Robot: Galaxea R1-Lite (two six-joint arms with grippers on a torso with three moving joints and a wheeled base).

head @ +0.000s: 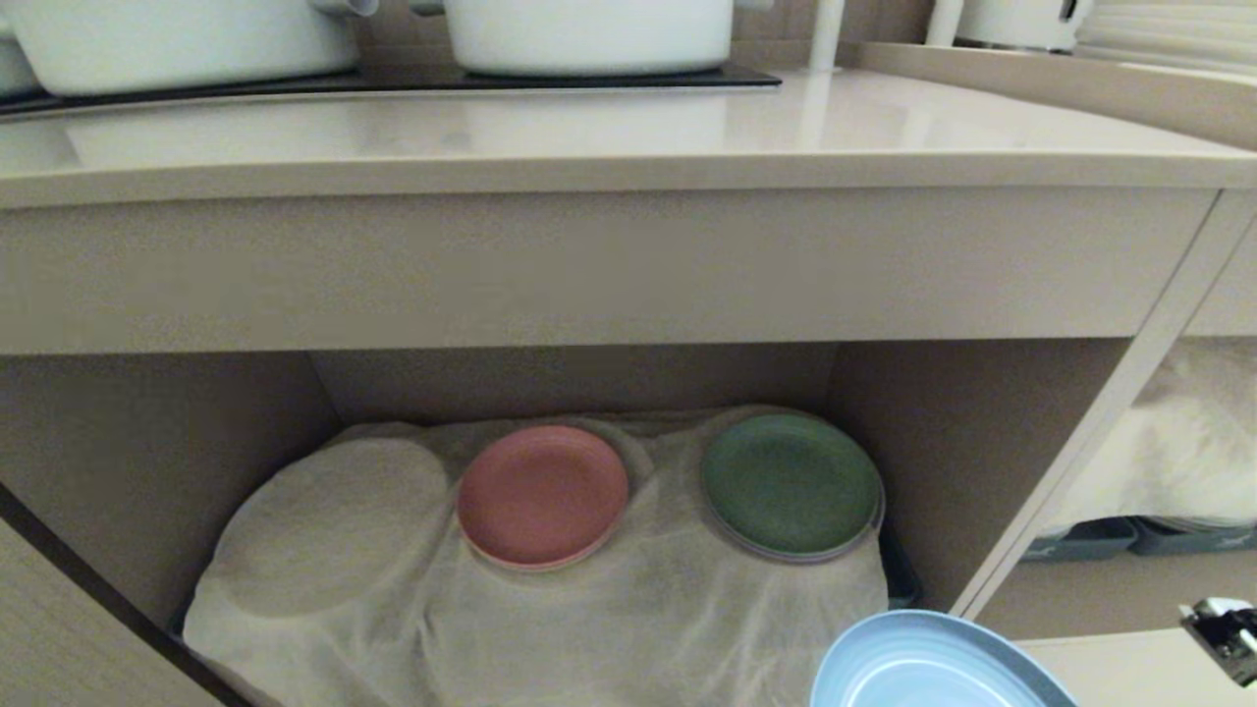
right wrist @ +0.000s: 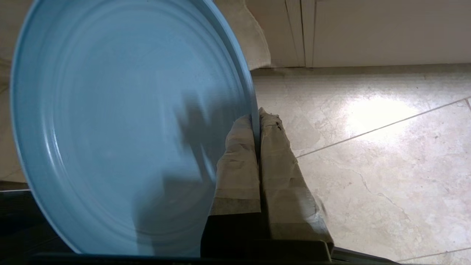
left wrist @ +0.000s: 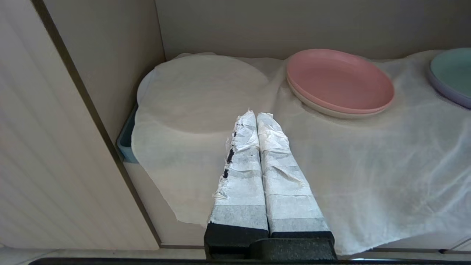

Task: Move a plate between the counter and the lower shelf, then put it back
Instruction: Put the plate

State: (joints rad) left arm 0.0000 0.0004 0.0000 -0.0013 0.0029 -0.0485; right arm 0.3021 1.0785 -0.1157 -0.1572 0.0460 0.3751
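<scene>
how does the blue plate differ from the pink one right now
The blue plate is pinched at its rim by the shut right gripper, out in front of the lower shelf; the pink plate lies flat on the white cloth inside it. The blue plate is on its own; the pink one sits on another plate. Both are round with a raised rim.

Five plates: blue [head: 923, 668], pink [head: 542, 494], green [head: 791, 484], cream, lavender

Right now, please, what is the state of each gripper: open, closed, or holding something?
Left gripper: closed, holding nothing, above the white cloth.
Right gripper: closed on the rim of the light blue plate.
</scene>
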